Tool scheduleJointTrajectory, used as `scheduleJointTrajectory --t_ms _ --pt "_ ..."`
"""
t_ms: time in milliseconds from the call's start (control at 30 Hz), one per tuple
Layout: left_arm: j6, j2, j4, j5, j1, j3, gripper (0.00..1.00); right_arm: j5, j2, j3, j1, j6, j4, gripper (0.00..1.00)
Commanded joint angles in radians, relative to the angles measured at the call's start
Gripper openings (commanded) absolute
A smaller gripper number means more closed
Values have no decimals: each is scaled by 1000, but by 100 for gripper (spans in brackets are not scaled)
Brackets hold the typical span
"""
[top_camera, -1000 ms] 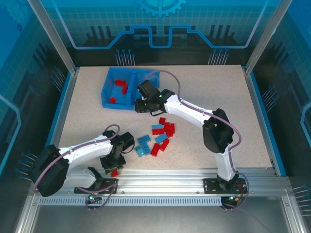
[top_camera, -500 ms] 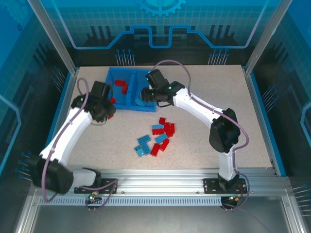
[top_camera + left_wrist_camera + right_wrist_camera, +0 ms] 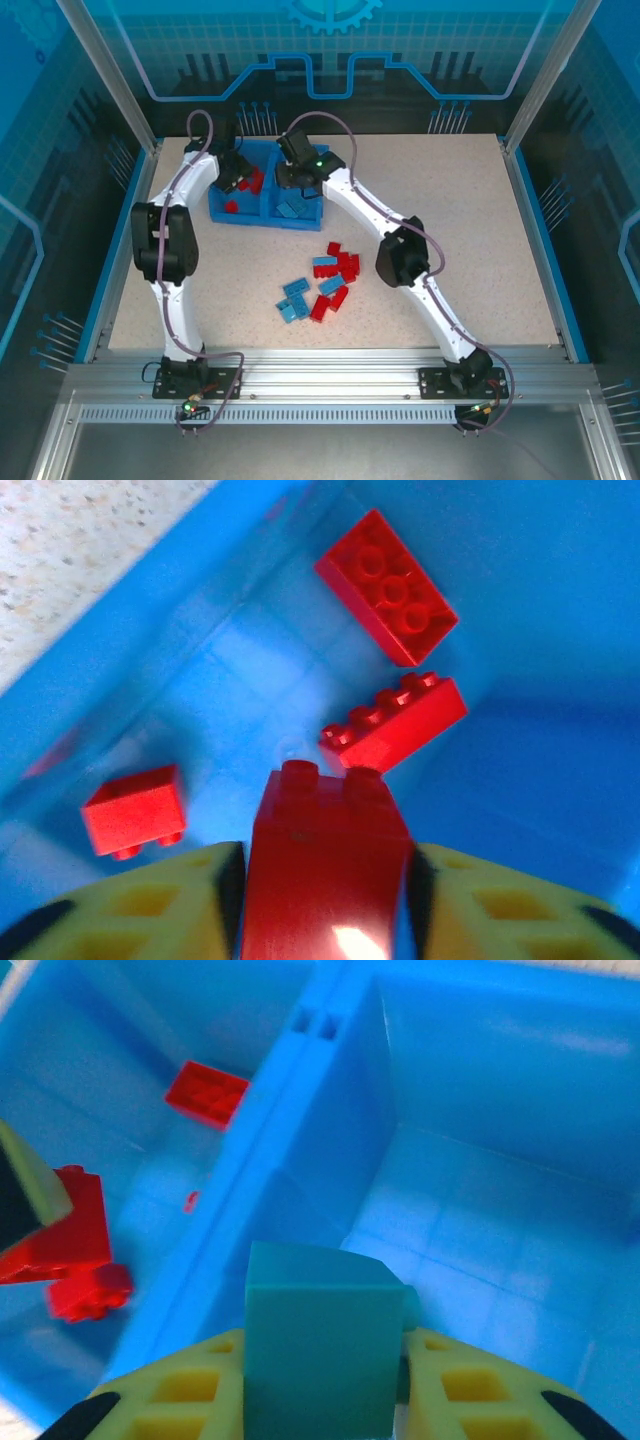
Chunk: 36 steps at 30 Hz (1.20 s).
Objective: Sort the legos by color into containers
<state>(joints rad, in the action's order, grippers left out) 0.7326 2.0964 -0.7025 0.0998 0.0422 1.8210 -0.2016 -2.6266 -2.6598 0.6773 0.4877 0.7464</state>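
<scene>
A second ago the left arm was folded by its base. Now it reaches full length over the shallow blue plastic tray (image 3: 213, 200).

Left fingers (image 3: 150, 910): a red studded plastic brick (image 3: 325, 880) sits between them above the left compartment. Dark gaps either side, so it looks released.

Right fingers (image 3: 480, 1390): clenched on a light blue plastic brick (image 3: 318, 1350) above the right compartment.

Both drops look imminent.

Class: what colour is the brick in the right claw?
Light blue; the brick in the right claw shows best in the right wrist view.
</scene>
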Motion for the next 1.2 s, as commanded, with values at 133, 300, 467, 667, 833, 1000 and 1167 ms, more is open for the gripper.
scheduleJointTrajectory --t_ms 133,300,467,667,833,1000,1167 --pt "-14 -7 -6 -35 1 87 61 5 16 -22 -13 -20 36 39" --pt "-43 -95 -5 -37 14 45 60 31 83 -10 -9 -33 65 45" --pt "-84 -338 8 -44 52 -95 61 30 197 45 -10 -49 90 66" --pt "-228 -674 -15 2 173 -314 62 67 423 193 -10 -109 152 65" --pt "-269 -871 -107 84 345 -473 62 147 756 617 -29 -187 118 69" --pt "-216 -971 -151 158 550 -678 62 212 1109 1089 -36 -223 25 75" --pt "-279 -860 -68 83 663 -808 66 237 1337 1408 -41 -173 -52 85"
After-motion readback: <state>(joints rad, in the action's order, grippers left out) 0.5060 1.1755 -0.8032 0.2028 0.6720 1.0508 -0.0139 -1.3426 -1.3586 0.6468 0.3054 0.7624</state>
